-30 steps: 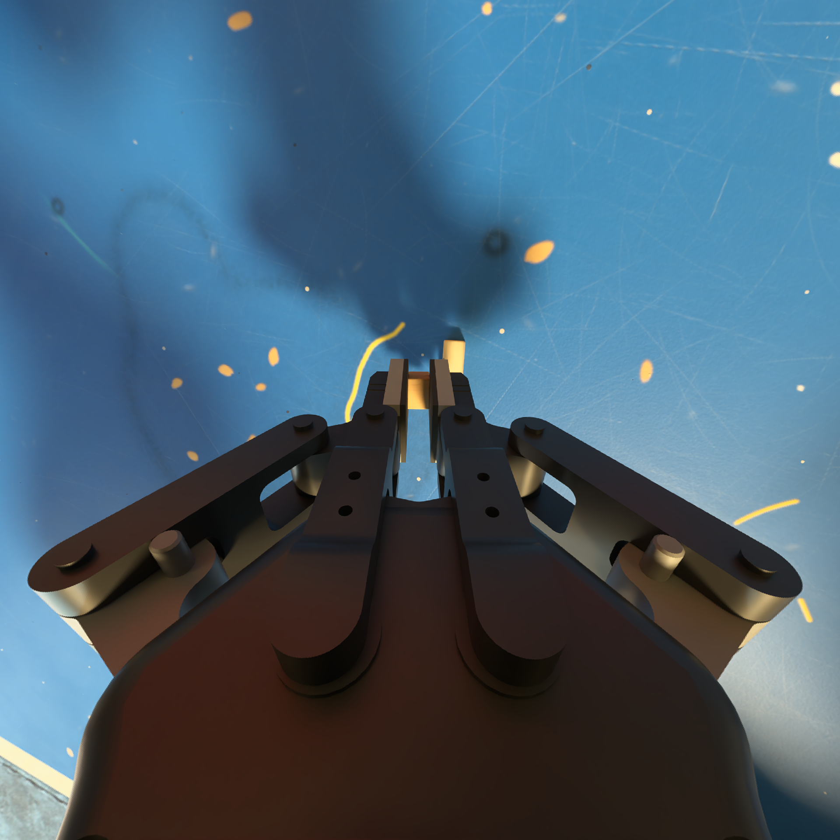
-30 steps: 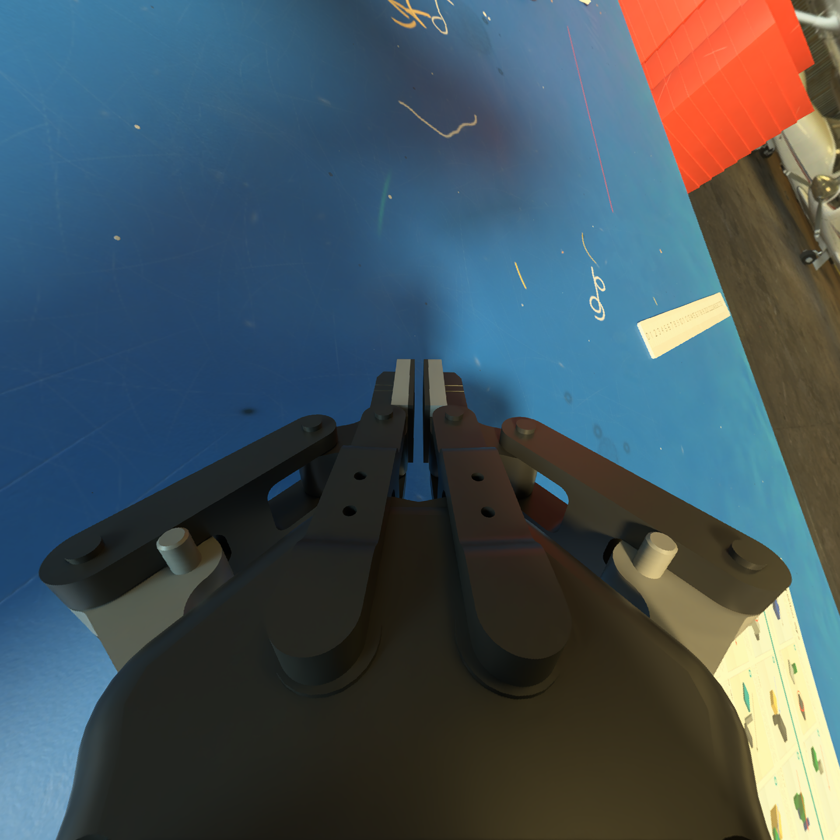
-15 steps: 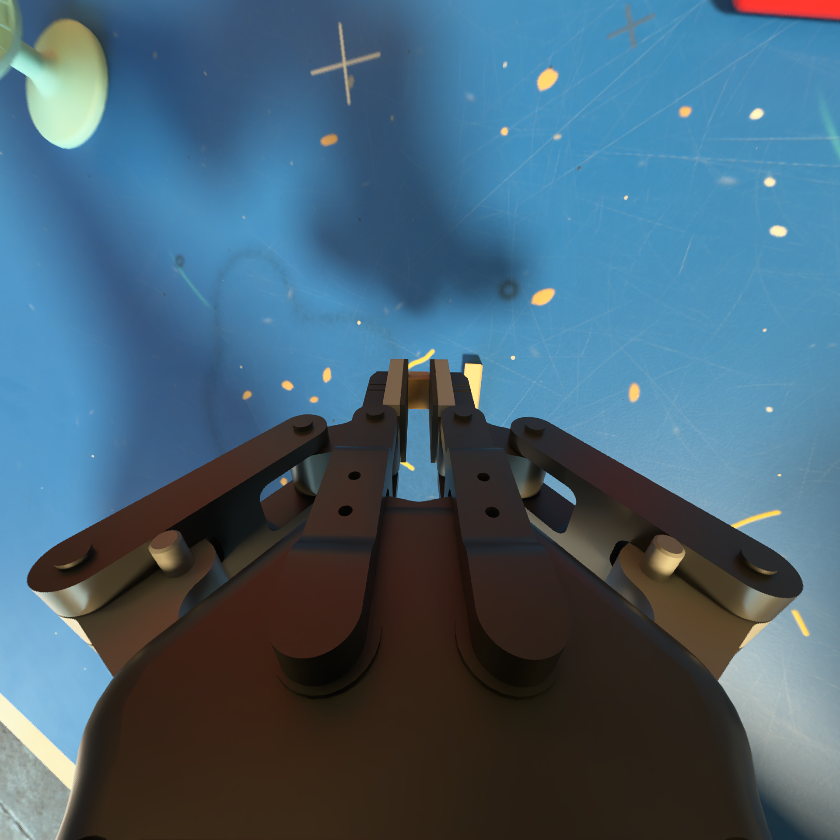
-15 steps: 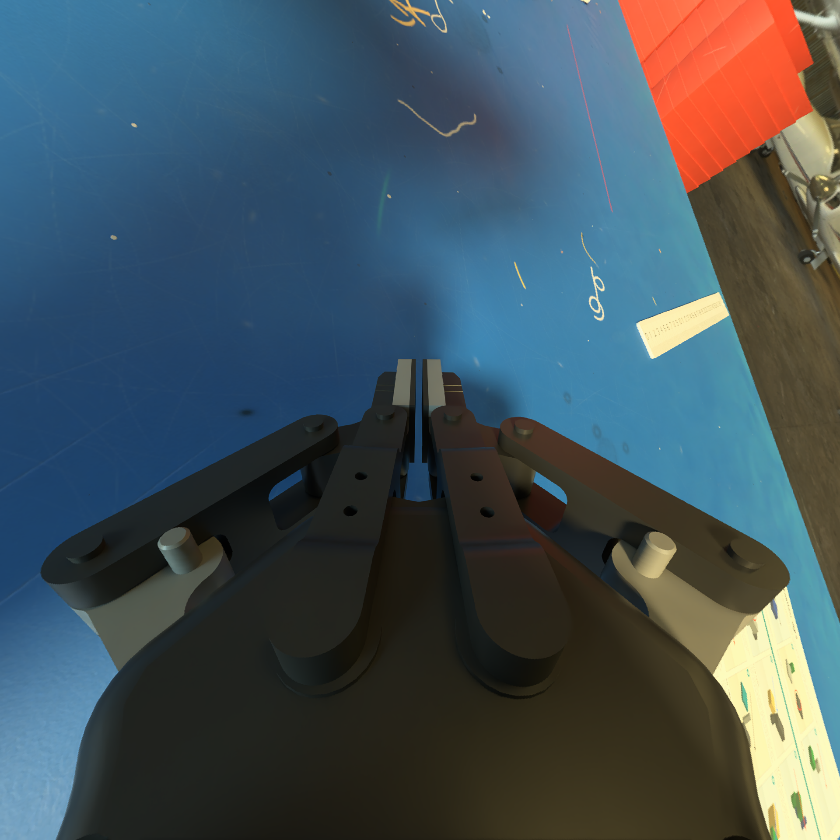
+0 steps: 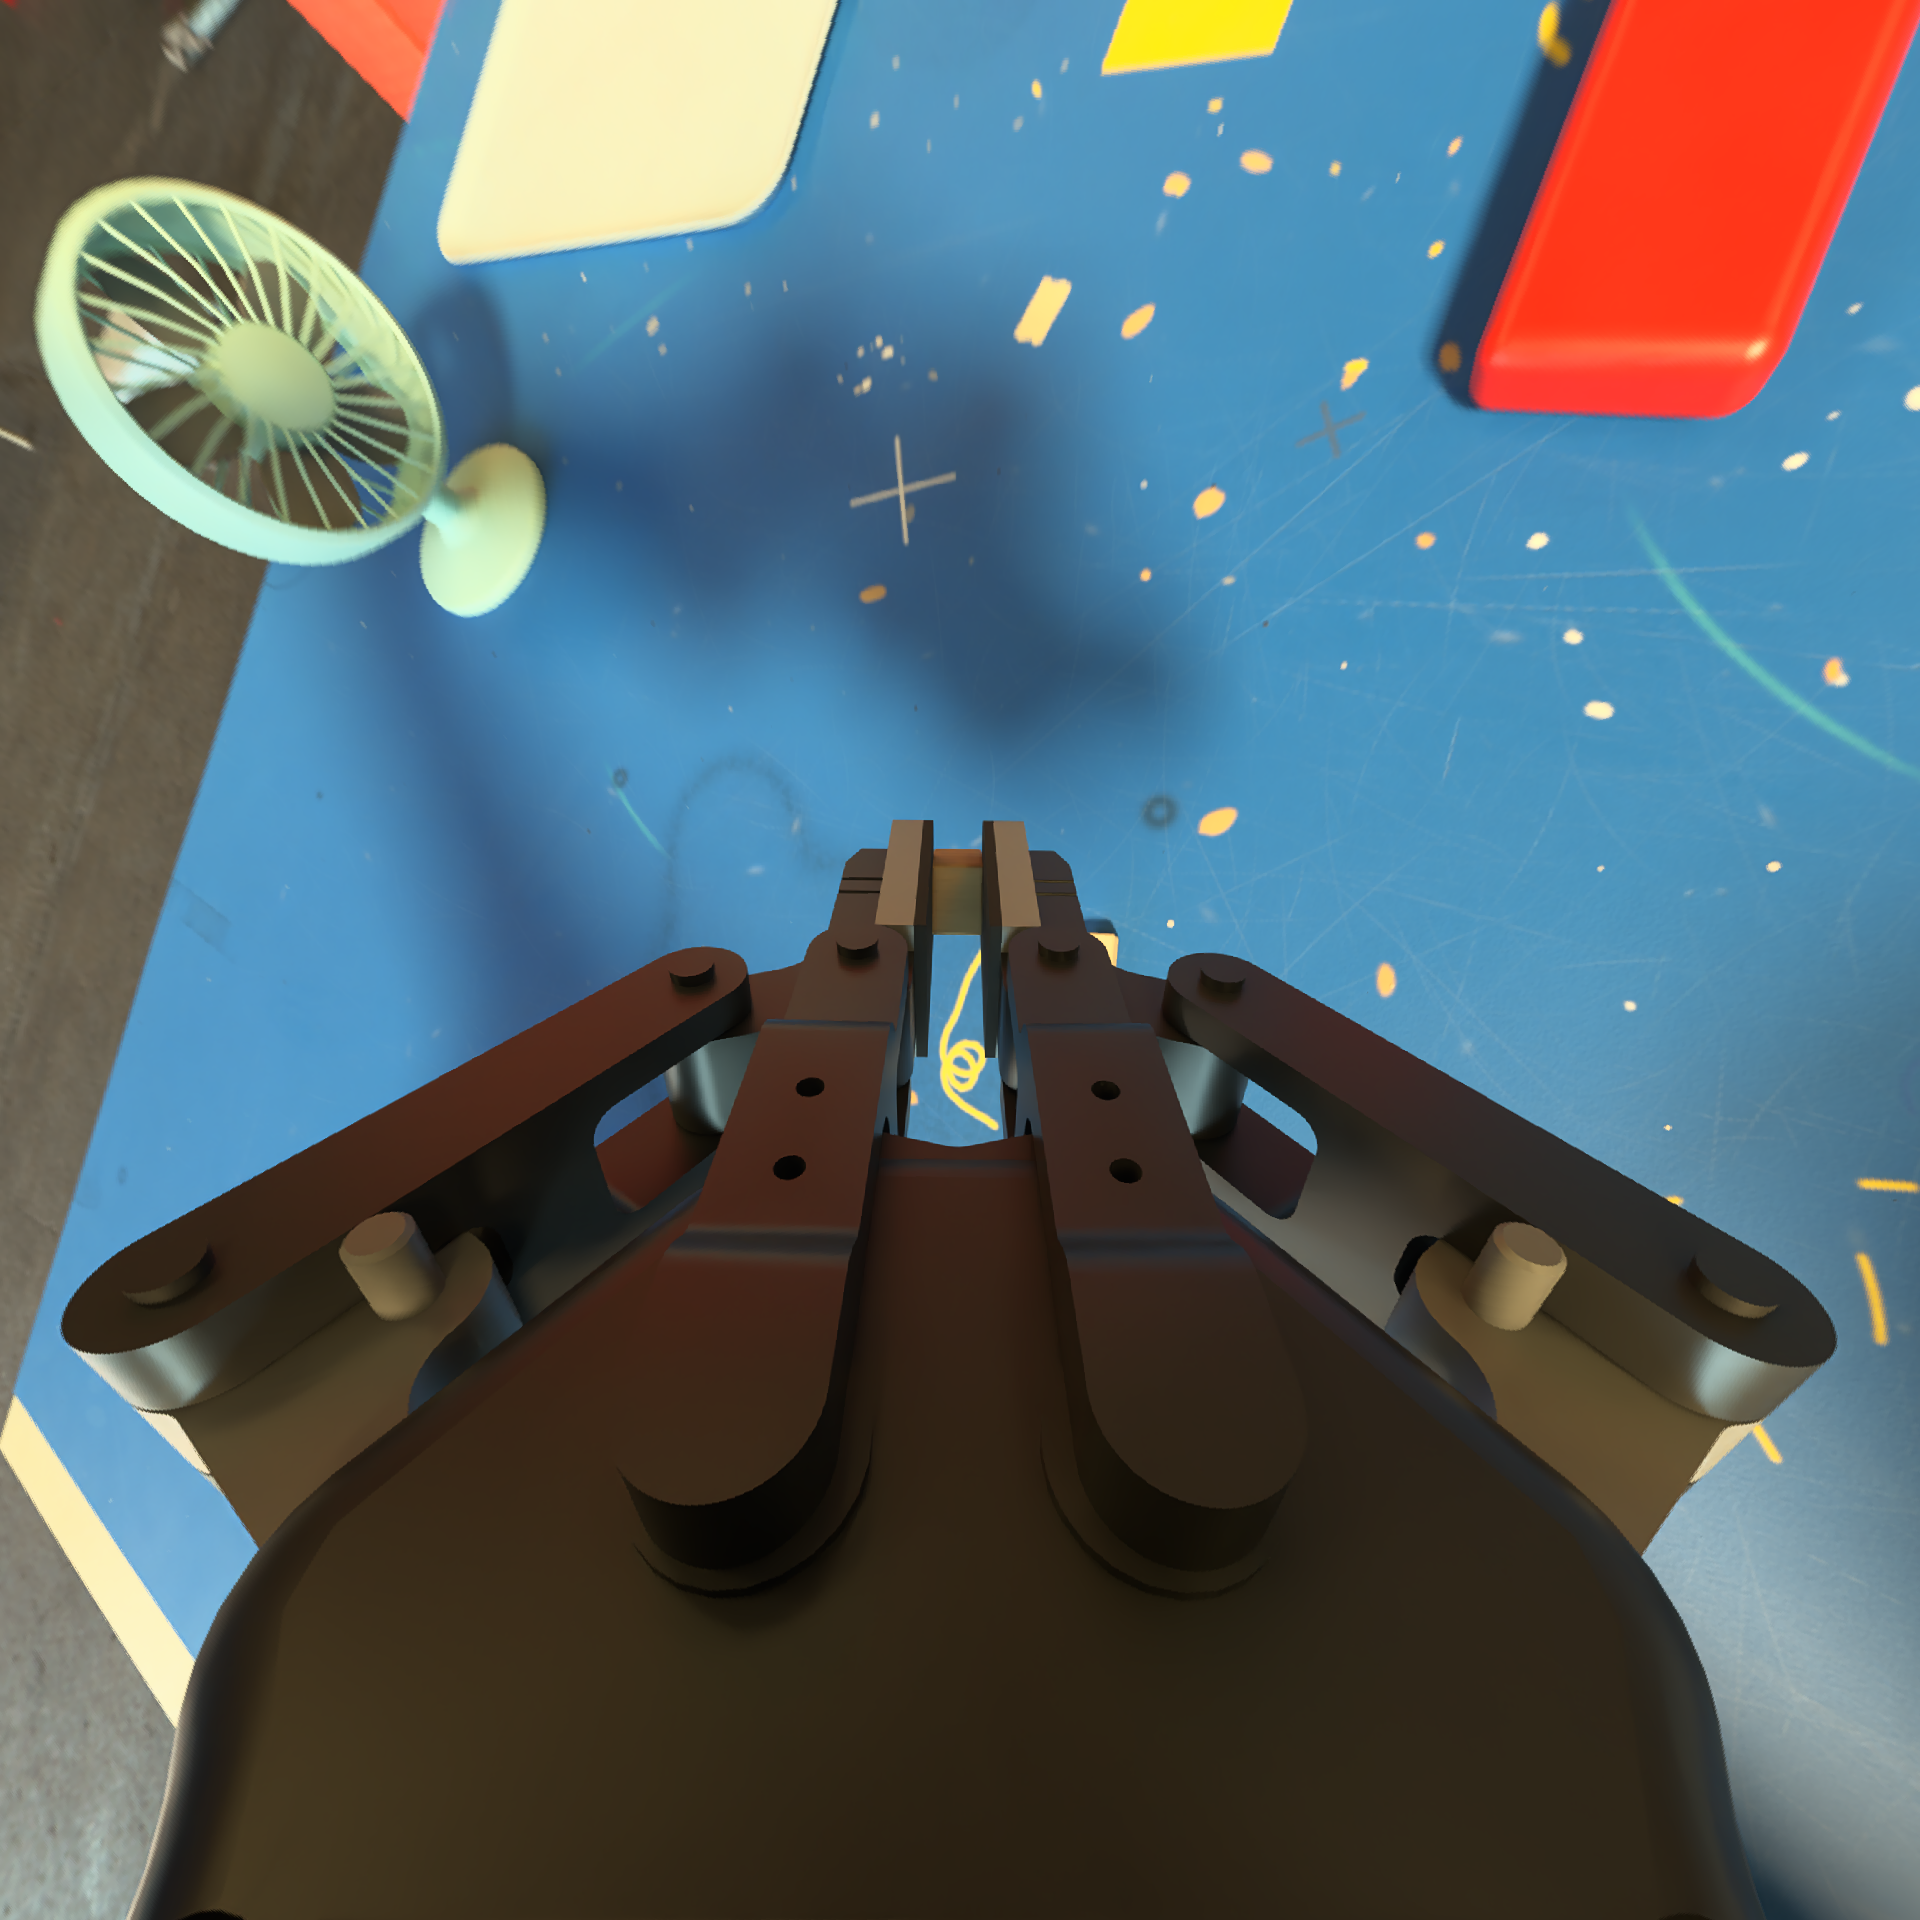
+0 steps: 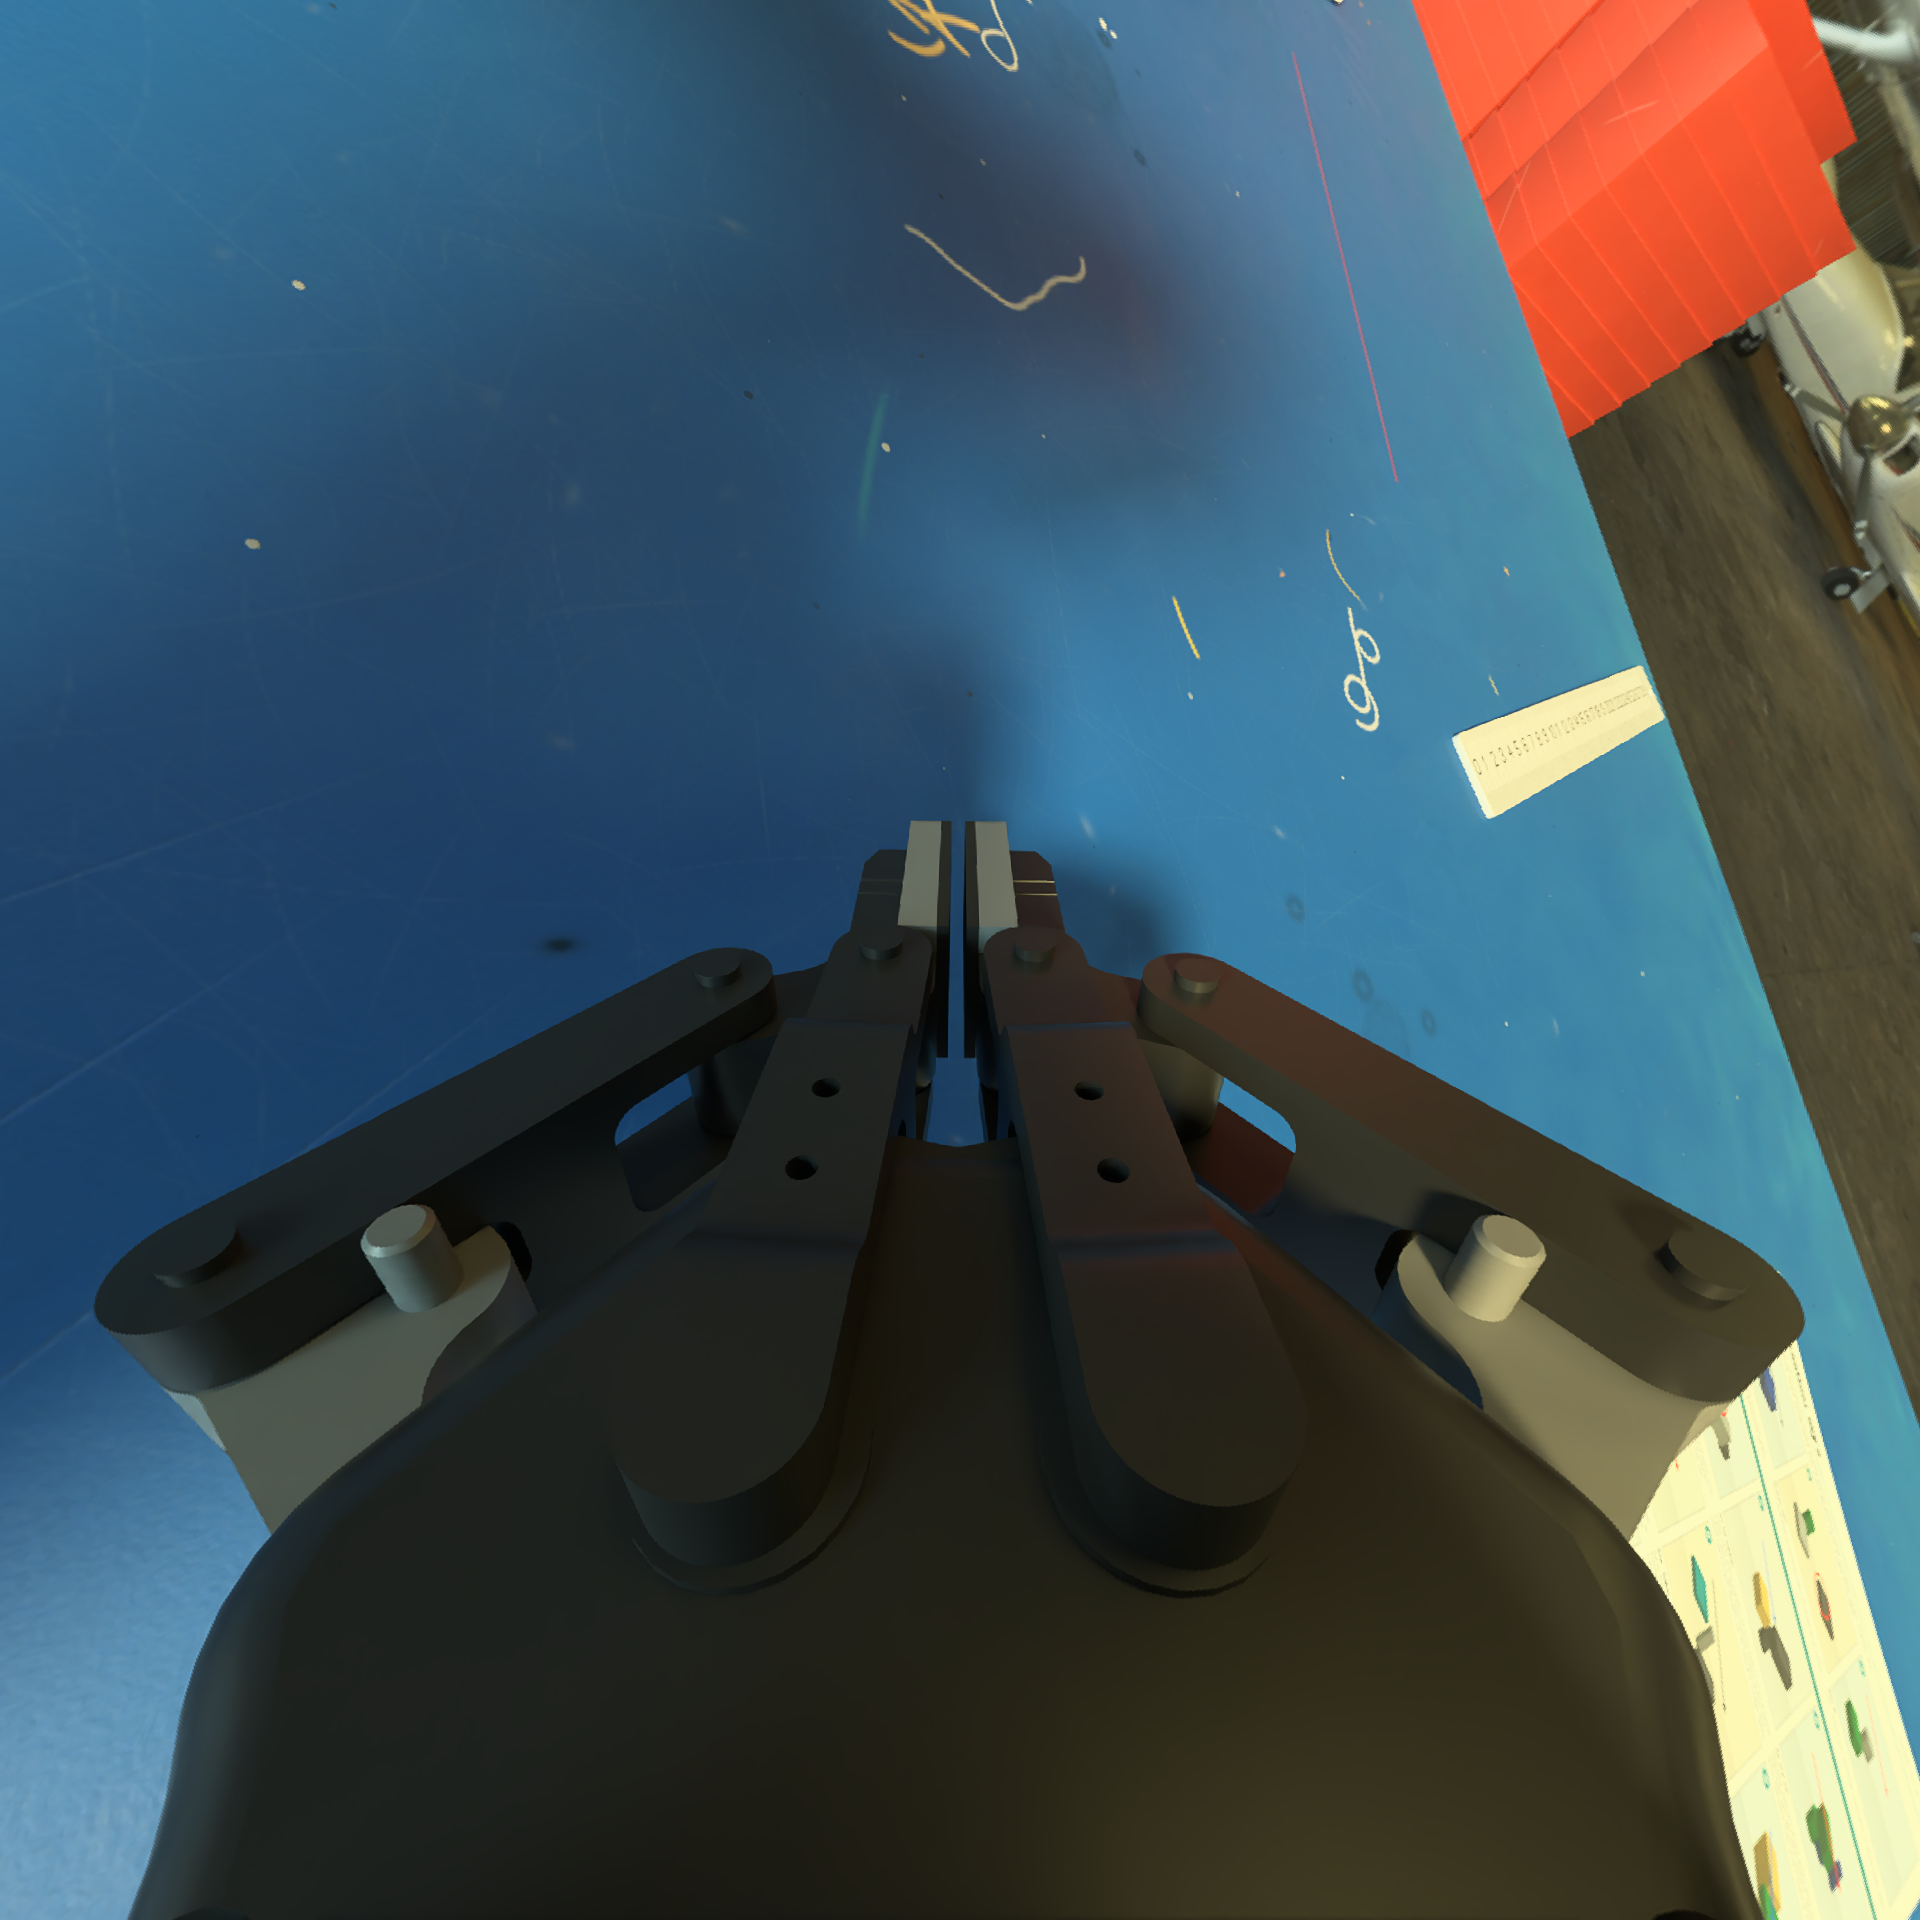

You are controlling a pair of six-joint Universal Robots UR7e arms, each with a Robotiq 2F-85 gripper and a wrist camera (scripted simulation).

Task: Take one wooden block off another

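Observation:
In the left wrist view my left gripper (image 5: 957, 868) is shut on a small wooden block (image 5: 957, 890), held between the pads well above the blue table (image 5: 1455, 790). A corner of a second wooden block (image 5: 1101, 938) peeks out just right of the right finger, lower down on the table; most of it is hidden. In the right wrist view my right gripper (image 6: 957, 868) is shut and empty over bare blue table (image 6: 520, 520). No block shows in that view.
In the left wrist view a pale green fan (image 5: 249, 374) stands at the table's left edge, a cream pad (image 5: 634, 114) and a yellow sheet (image 5: 1195, 31) lie at the back, a red slab (image 5: 1683, 197) at the back right. In the right wrist view there is a red box (image 6: 1662, 187), a white ruler-like strip (image 6: 1558, 740) and a picture sheet (image 6: 1787, 1662) near the right edge.
My left gripper has risen with the block, so the fan, pads and red slab came into view and the second block dropped back beside the right finger. The right gripper has barely moved.

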